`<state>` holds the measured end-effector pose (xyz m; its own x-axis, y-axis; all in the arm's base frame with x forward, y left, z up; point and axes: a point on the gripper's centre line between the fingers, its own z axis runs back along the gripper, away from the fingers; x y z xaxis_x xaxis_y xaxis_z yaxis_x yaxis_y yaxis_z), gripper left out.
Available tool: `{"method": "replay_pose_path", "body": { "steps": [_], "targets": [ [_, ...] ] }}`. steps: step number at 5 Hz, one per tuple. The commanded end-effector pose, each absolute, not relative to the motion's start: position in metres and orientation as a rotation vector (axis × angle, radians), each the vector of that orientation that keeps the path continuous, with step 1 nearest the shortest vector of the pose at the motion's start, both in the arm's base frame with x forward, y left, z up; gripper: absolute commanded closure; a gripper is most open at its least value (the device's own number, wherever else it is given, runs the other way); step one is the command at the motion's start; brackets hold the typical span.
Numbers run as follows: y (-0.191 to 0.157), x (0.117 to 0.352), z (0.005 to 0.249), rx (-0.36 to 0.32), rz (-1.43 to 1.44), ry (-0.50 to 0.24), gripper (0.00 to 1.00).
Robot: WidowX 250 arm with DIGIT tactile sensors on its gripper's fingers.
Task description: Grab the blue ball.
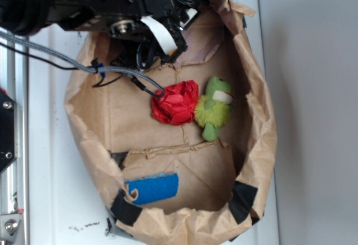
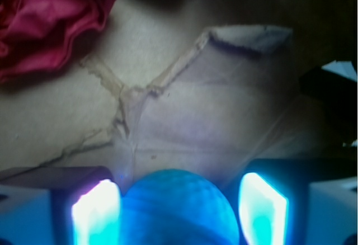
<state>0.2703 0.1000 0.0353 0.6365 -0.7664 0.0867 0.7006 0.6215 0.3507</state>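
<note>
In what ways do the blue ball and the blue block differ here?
The blue ball is round with a dimpled surface; the blue block is flat and rectangular. The ball sits between the fingers of the end effector; the block lies apart, untouched, at the bag's far end. Both are blue.

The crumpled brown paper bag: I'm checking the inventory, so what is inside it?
Inside the crumpled brown paper bag lie a red paper wad, a green plush toy and a flat blue sponge block. The arm hides the top corner; only the wrist view shows the teal-blue ball between the gripper fingers.
</note>
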Motion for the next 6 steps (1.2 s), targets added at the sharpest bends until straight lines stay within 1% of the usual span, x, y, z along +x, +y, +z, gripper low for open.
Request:
{"method": "replay_pose_path", "body": {
  "steps": [1,2,3,4,5,6],
  "targets": [
    [0.101,0.284,0.054,0.321,-0.831,-0.290,1.00],
    [0.099,0.282,0.063,0.290,-0.833,-0.303,1.00],
    [0.092,0.276,0.083,0.214,-0.841,-0.332,1.00],
    [0.081,0.269,0.126,0.040,-0.795,-0.394,1.00],
    [0.076,0.263,0.158,-0.100,-0.699,-0.499,1.00],
    [0.069,0.259,0.179,-0.174,-0.673,-0.543,1.00]
  ]
}}
